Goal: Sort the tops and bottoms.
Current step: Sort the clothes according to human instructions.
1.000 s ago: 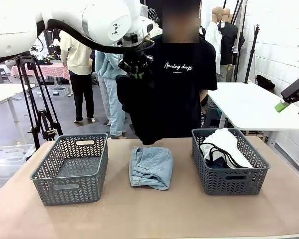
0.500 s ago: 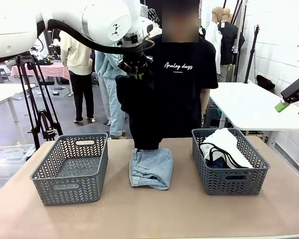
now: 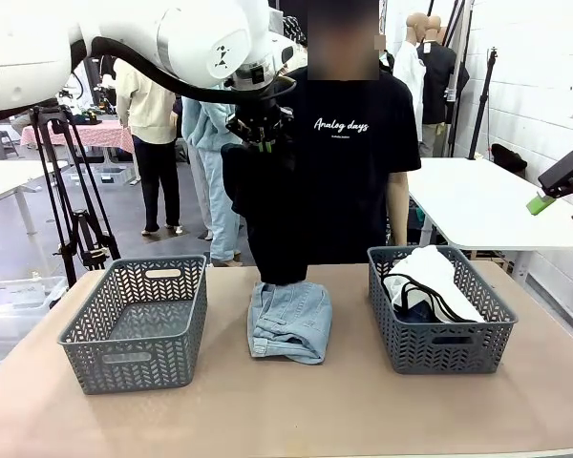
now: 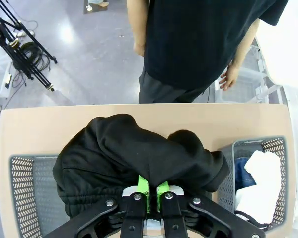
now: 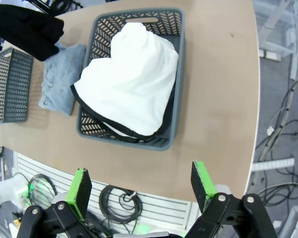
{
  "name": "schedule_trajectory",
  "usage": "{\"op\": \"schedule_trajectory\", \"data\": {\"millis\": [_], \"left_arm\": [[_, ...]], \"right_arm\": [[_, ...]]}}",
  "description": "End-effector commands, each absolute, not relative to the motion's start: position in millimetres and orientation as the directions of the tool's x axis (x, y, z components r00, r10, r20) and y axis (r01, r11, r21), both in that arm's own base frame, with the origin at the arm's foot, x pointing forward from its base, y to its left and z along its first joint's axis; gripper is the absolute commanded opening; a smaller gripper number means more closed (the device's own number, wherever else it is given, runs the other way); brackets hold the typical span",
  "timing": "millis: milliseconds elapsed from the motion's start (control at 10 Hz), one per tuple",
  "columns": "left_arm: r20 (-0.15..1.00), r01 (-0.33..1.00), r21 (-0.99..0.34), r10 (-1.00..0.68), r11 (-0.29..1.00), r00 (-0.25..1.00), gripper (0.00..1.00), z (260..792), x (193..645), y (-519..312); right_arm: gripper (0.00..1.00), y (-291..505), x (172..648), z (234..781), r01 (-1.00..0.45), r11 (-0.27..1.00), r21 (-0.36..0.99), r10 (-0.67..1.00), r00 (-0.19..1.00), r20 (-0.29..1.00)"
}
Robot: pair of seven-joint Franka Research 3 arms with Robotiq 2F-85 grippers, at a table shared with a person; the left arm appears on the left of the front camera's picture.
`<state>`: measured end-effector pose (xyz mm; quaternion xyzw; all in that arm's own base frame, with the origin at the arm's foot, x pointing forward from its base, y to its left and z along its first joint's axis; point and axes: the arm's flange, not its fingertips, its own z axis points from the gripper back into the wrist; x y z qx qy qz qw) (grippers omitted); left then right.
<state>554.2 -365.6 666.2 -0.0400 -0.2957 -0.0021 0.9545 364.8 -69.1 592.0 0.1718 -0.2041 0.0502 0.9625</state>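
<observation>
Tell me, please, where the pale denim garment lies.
Front view: the pale denim garment lies mid-table between the empty basket and the filled basket, below the black top.

Worktop [image 3: 363,410]: tan, matte, rounded corners.
Left basket [image 3: 124,367]: grey plastic with openwork walls, toward the left edge, set back from the near edge.
Right basket [image 3: 439,355]: same kind, toward the right edge, level with the first.
Folded pale-blue denim garment [image 3: 291,322]: lies flat on the worktop between the two baskets, touching neither, midway between the side edges.
</observation>
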Motion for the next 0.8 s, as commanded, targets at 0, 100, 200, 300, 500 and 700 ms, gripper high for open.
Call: {"op": "schedule_trajectory", "data": {"millis": [0,100,200,300,500,700], "left_arm": [[0.571,0.025,-0.073,0.022,0.997,0.821,0.00,671.8,552.8,-363.6],[0.571,0.025,-0.073,0.022,0.997,0.821,0.00,671.8,552.8,-363.6],[0.571,0.025,-0.073,0.022,0.997,0.821,0.00,671.8,552.8,-363.6],[0.571,0.025,-0.073,0.022,0.997,0.821,0.00,671.8,552.8,-363.6],[0.571,0.025,-0.073,0.022,0.997,0.821,0.00,671.8,552.8,-363.6],[0.571,0.025,-0.073,0.022,0.997,0.821,0.00,671.8,552.8,-363.6]], "right_arm": [[1.00,-68.5,366.8,591.2,-0.172,0.930,0.324,0.024,0.910,0.413],[1.00,-68.5,366.8,591.2,-0.172,0.930,0.324,0.024,0.910,0.413],[1.00,-68.5,366.8,591.2,-0.172,0.930,0.324,0.024,0.910,0.413],[1.00,-68.5,366.8,591.2,-0.172,0.930,0.324,0.024,0.910,0.413],[1.00,-68.5,366.8,591.2,-0.172,0.930,0.324,0.024,0.910,0.413],[1.00,-68.5,366.8,591.2,-0.172,0.930,0.324,0.024,0.910,0.413]]}}
